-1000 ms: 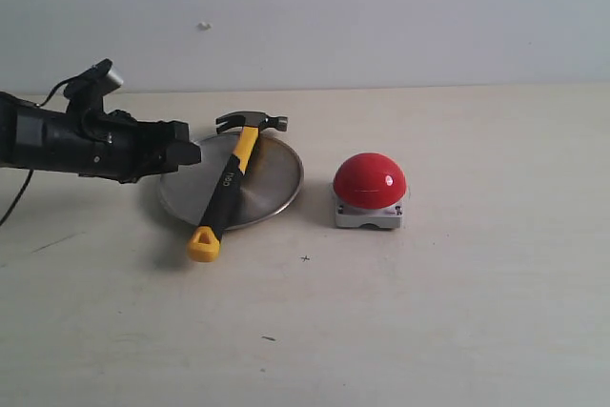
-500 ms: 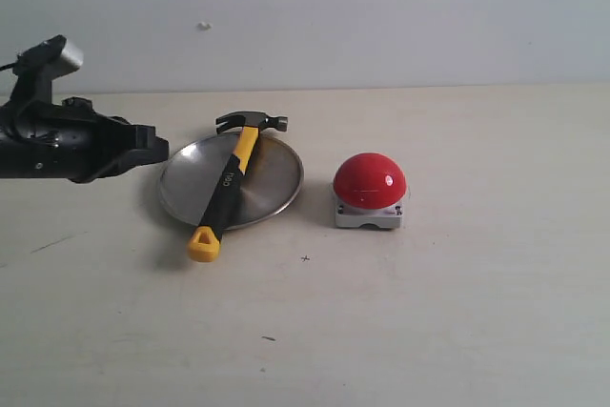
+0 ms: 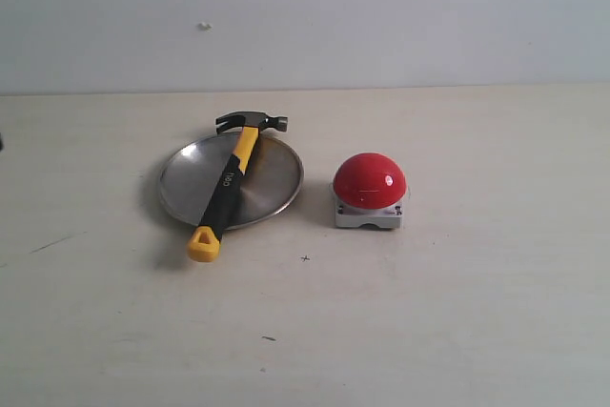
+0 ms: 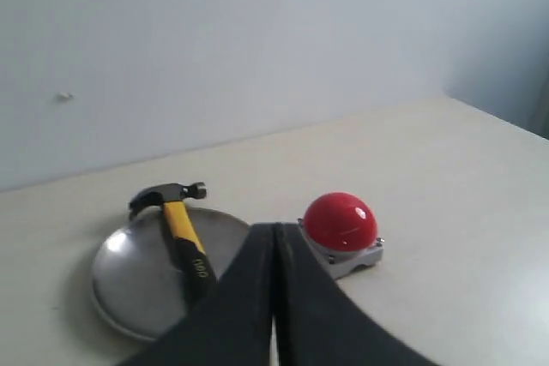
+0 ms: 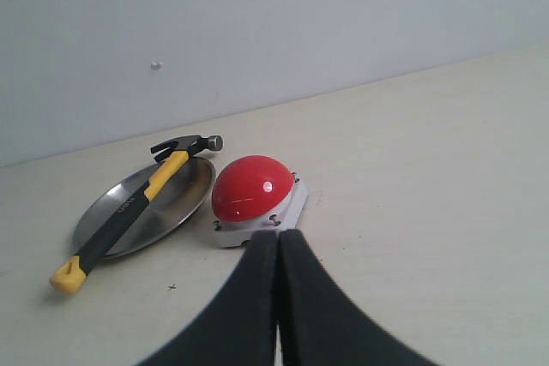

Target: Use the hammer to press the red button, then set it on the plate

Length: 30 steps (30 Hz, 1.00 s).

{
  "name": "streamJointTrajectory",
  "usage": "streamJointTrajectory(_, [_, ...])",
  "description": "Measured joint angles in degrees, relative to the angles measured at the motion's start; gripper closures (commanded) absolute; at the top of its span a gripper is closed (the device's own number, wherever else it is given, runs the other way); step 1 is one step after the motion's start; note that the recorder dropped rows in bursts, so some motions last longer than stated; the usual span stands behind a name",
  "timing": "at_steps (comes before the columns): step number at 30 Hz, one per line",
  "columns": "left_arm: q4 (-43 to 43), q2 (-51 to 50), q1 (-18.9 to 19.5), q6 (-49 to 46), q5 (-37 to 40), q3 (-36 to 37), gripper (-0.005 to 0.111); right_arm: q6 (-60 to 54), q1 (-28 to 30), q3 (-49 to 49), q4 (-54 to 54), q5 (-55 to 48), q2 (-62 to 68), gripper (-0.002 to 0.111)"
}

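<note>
Two grippers, the left gripper (image 4: 274,229) and the right gripper (image 5: 278,236), have jaws pressed together. The claw hammer (image 3: 229,186) lies across the metal plate (image 3: 274,178), head at the far rim, yellow end past the near rim; the red button (image 3: 370,181) sits just beside the plate.

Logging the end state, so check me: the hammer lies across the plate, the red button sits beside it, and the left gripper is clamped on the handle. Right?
Not quite. The left gripper is shut on nothing, as the left wrist view shows. The rest holds: the hammer lies across the plate, the red button beside it.
</note>
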<state>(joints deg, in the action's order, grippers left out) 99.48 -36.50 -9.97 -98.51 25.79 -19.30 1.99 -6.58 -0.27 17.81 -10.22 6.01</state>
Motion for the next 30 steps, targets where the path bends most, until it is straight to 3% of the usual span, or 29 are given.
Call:
streamJointTrajectory(4, [0.0,9.8,0.0,0.3,-2.6,4.8,0.107,0.0,0.0,0.0,0.0,0.0,0.0,0.108])
streamJointTrajectory(7, [-4.6,14.0,0.0,7.6,-4.0,6.2,0.107,0.0,0.0,0.0,0.0,0.0,0.0,0.108])
streamJointTrajectory(16, [-53.7,28.3,0.0,63.5,-12.0,6.6,0.107,0.0,0.0,0.0,0.0,0.0,0.0,0.108])
streamJointTrajectory(18, [-60.2,30.8,0.0,74.2,-12.4,7.2,0.107,0.0,0.0,0.0,0.0,0.0,0.0,0.108])
streamJointTrajectory(21, [-63.7,34.0,0.0,81.9,-12.8,9.3,0.107,0.0,0.0,0.0,0.0,0.0,0.0,0.108])
streamJointTrajectory(26, [-67.8,36.1,0.0,85.1,-15.7,14.9,0.107,0.0,0.0,0.0,0.0,0.0,0.0,0.108])
streamJointTrajectory(30, [-80.3,36.1,0.0,91.7,-18.7,18.4,0.107,0.0,0.0,0.0,0.0,0.0,0.0,0.108])
